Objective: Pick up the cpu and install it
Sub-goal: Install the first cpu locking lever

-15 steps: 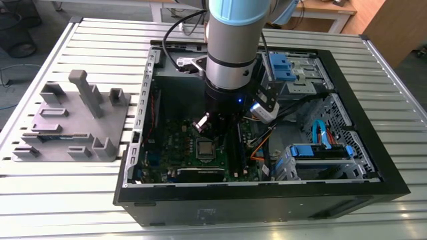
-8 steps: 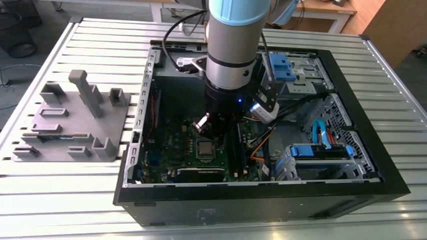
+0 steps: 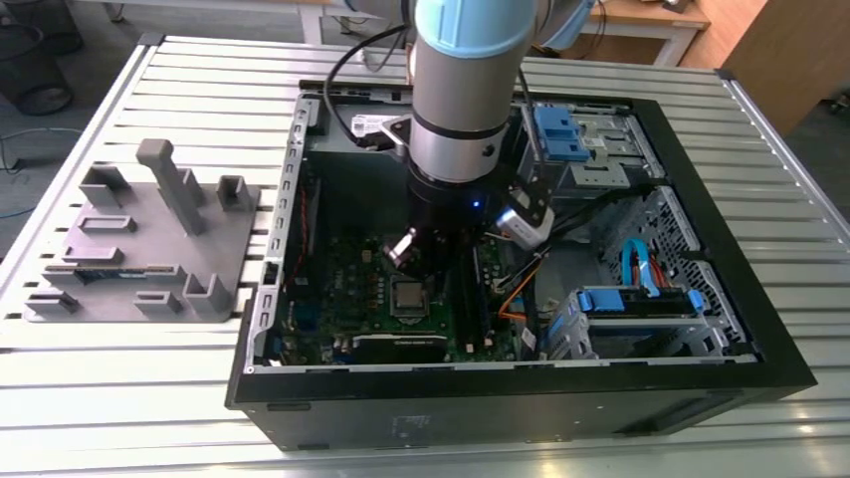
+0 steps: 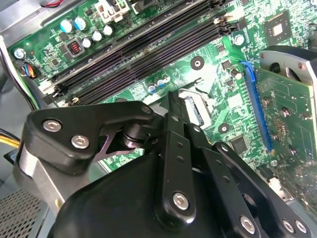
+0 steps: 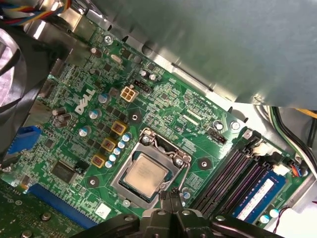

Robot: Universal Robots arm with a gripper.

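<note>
**CPU seated in the socket, gripper above it**

The cpu (image 5: pixel 144 174) lay flat inside the metal socket frame (image 5: pixel 150 171) on the green motherboard (image 5: pixel 163 116), in the open computer case (image 3: pixel 743 299). The gripper (image 5: pixel 170 198) hung just above the socket's edge and held nothing; its fingers (image 4: pixel 174 111) were pressed together. In the exterior view the arm (image 3: pixel 463 110) stood over the board, and a grey tray (image 3: pixel 133 249) lay on the table (image 3: pixel 80 398), at the exterior view's left.
</note>
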